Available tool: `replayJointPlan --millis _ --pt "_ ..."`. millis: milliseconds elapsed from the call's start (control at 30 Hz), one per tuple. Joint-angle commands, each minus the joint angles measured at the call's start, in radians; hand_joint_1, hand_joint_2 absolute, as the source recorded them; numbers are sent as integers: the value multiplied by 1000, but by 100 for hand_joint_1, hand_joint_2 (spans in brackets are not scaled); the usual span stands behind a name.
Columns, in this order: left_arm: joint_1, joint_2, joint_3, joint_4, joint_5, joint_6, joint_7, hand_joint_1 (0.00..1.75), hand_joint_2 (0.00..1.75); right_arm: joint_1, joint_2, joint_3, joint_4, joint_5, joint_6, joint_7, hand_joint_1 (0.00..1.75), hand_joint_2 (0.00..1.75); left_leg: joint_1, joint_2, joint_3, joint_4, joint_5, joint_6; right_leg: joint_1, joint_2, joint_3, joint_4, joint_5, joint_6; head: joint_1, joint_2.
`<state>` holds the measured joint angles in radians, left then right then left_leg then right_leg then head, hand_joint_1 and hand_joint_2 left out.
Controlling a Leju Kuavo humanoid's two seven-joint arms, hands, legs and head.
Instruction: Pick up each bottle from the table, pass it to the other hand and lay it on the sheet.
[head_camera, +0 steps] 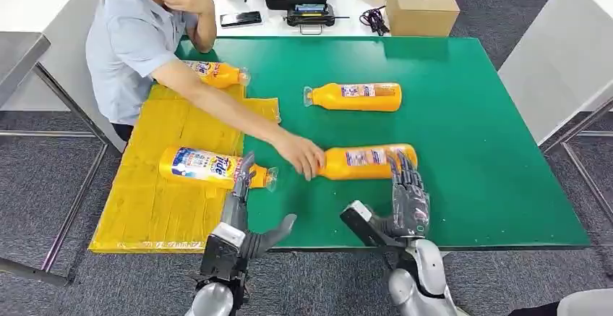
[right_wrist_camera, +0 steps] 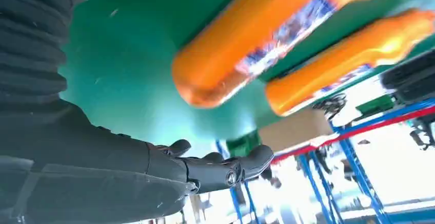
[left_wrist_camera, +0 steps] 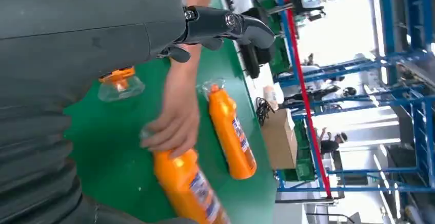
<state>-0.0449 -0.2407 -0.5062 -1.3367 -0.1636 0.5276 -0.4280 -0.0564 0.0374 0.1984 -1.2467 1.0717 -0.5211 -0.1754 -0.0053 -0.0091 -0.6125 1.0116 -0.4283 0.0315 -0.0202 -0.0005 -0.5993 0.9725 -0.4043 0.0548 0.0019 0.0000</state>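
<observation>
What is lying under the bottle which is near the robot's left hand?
The bottle with the Tide label lies on the yellow sheet, cap over the green table. The left hand covers part of its neck.

I'm seeing orange bottles (head_camera: 367, 163) with blue-white labels, a yellow sheet (head_camera: 166, 200) at left, green table (head_camera: 477, 150)

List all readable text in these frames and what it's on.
"Tide": label of the orange bottle on the yellow sheet, by the left robot hand, and of the one at the sheet's far end.
Labels on the other two bottles, near and far: too blurred.
Cardboard box: no legible print.
</observation>
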Motion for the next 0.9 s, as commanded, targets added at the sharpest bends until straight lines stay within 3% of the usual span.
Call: replayJointPlan --millis 33,200,300,400,900 --pt "17 26 7 -11 67 -15 24 0 175 -34 -77 49 61 141 -35 97 0 175 0 1 3 -1 -1 -1 1 1 3 -1 -1 -2 0 0" --pt "13 24 0 1 85 -26 20 0 175 -68 -86 49 118 190 -37 136 0 175 1 2 3 -1 -1 -1 1 1 2 -1 0 -1 0 0" --pt "14 26 -13 -6 97 -27 -44 0 175 -127 -90 56 199 156 -6 112 0 175 1 3 5 -1 -2 -2 1 3 5 -1 -1 -2 0 0" --pt "9 35 -26 13 133 -61 7 0 175 -132 -79 30 232 85 3 97 0 175 1 3 4 -1 -1 -1 1 2 4 -1 0 -2 0 0" --pt "-11 57 -57 20 99 -143 97 0 175 -252 -122 30 383 123 60 140 0 175 1 2 5 -1 -1 -2 1 2 4 -1 0 -2 0 0"
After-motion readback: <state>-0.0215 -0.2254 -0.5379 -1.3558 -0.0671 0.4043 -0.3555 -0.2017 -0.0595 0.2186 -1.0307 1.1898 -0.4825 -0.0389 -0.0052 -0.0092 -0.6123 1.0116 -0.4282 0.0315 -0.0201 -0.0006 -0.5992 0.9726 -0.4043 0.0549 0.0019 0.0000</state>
